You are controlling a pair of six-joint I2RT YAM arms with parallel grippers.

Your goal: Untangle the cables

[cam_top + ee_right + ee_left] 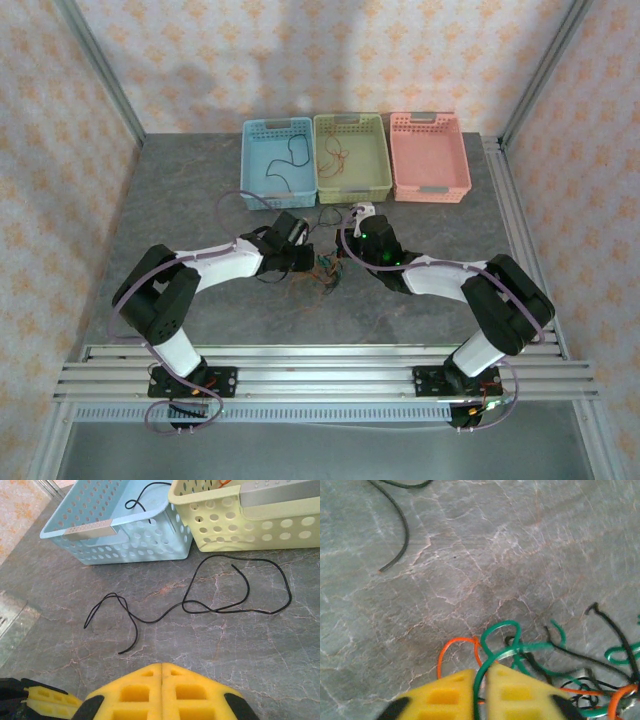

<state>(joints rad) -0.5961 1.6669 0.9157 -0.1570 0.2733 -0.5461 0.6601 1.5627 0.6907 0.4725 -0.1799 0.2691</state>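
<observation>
Two hands are sitting low and close together over the middle of the table point(470, 555), where the knot of cables point(325, 268) is lying. Nearest, the left hand point(481, 677) is clenching. Its yellow pads are pressing together with a green cable point(505, 623) running down into the seam, so it appears to be pinching that strand at the knot's edge, while an orange cable point(460, 640) is looping just beside it. The right hand point(161, 672) is clenching too, with nothing showing between its pads. Just beyond it a loose black cable point(225, 611) is lying free on the table, apart from the knot. Farther back, the blue basket point(140, 540) is holding a black wire point(131, 500), the yellow-green basket point(225, 525) beside it is holding an orange wire point(342, 155), and the pink basket point(430, 190) is standing at the far right. Judging by this, the step in hand is drawing one green strand out of the heap. The next move is calling for a slow pull away from the knot, taking care that the orange loop is not tightening around the strand. The right hand would probably be needing to release and pin the rest down.
</observation>
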